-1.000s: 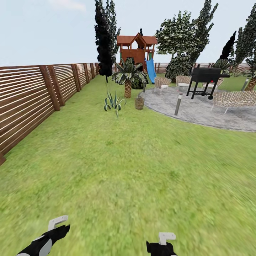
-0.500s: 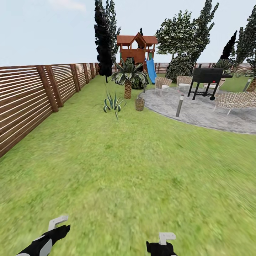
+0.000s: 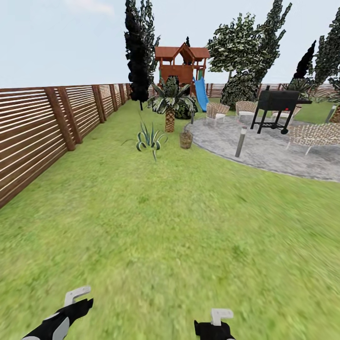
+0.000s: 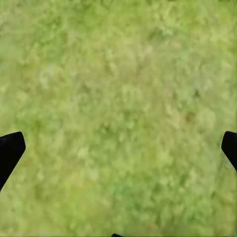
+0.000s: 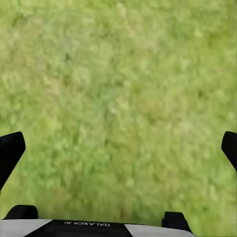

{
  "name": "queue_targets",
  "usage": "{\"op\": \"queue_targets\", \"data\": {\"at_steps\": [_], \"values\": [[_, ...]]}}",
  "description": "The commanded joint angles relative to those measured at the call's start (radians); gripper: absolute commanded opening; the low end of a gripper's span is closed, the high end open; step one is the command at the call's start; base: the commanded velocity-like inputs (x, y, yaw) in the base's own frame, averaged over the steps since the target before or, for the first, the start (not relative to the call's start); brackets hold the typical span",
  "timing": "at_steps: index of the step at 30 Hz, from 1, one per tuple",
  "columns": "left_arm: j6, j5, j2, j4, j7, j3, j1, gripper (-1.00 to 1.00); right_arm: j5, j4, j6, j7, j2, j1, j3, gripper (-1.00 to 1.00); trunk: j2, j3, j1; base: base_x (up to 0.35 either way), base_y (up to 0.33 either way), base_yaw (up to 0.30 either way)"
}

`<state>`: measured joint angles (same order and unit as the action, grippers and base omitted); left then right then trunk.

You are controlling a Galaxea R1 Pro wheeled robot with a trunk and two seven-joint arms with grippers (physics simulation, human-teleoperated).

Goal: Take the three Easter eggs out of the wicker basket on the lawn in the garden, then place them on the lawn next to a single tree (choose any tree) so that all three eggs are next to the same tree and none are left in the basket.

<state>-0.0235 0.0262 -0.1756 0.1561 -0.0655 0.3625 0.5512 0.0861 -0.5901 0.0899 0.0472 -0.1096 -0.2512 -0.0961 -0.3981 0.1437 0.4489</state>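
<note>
Lawn (image 3: pixel 156 226) was flat mottled green grass, wooden slat fence (image 3: pixel 42 127) along the left, grey paved patio (image 3: pixel 264 148) to the right with a black grill (image 3: pixel 276 106) and wicker chairs (image 3: pixel 217 111). Wicker basket (image 3: pixel 186 139) stood upright far ahead at the patio edge, near a small palm (image 3: pixel 170 101); eggs not discernible. Grey-green tree (image 3: pixel 243 52) stood further back. Left gripper (image 4: pixel 118 148) and right gripper (image 5: pixel 118 148) hung over bare grass, fingers spread wide, empty.

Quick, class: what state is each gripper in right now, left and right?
Left gripper: open, fingers wide apart over the lawn, holding nothing.
Right gripper: open, holding nothing, grass between its fingers.
</note>
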Motion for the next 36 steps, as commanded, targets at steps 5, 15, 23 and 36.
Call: {"op": "queue_targets", "data": {"at_steps": [5,15,23,36], "values": [[-0.003,0.003,0.0,-0.001,-0.005,0.007,0.001,1.0,0.009,-0.002,0.005,0.005,0.001,0.0,-0.004,1.0,-0.002,0.002,0.001,0.31,0.0,0.0],[-0.003,0.003,0.0,-0.001,-0.005,0.007,0.001,1.0,0.009,-0.002,0.005,0.005,0.001,0.0,-0.004,1.0,-0.002,0.002,0.001,0.309,0.0,0.0],[-0.003,0.003,-0.001,-0.001,-0.005,0.007,0.001,1.0,0.009,-0.002,0.005,0.005,0.001,0.0,-0.004,1.0,-0.002,0.002,0.001,0.309,0.0,0.0],[-0.003,0.003,-0.002,-0.001,-0.005,0.007,0.001,1.0,0.009,-0.002,0.005,0.005,0.001,0.0,-0.004,1.0,-0.002,0.002,0.001,0.309,0.0,0.0]]}}
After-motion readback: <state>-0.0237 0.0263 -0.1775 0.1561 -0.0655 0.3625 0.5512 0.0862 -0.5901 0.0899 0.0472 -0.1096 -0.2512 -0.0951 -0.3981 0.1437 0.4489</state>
